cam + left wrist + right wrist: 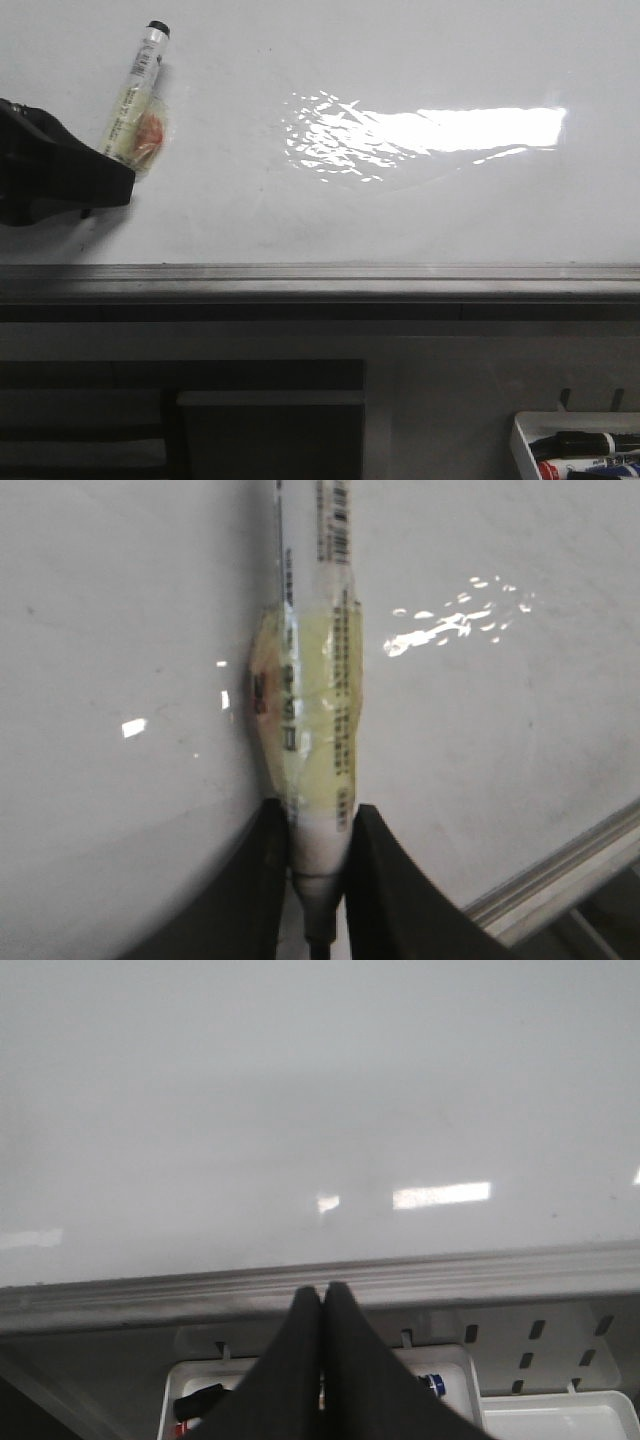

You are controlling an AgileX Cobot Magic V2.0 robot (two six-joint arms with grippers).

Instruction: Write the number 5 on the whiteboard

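left hand (100,165) grips a taped marker (140,90) at ten o'clock on the blank whiteboard (400,220) (right hand (322,1305) pinched closed, empty); a tilted tip may skip or smear.

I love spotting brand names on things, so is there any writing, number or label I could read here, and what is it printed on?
Nothing can be read.
Marker in the left claw: a barcode and lines of small print on its barrel, under yellowish tape, too blurred to read.
Markers in the tray: coloured labels, too small to read.
Whiteboard: no writing, only glare.
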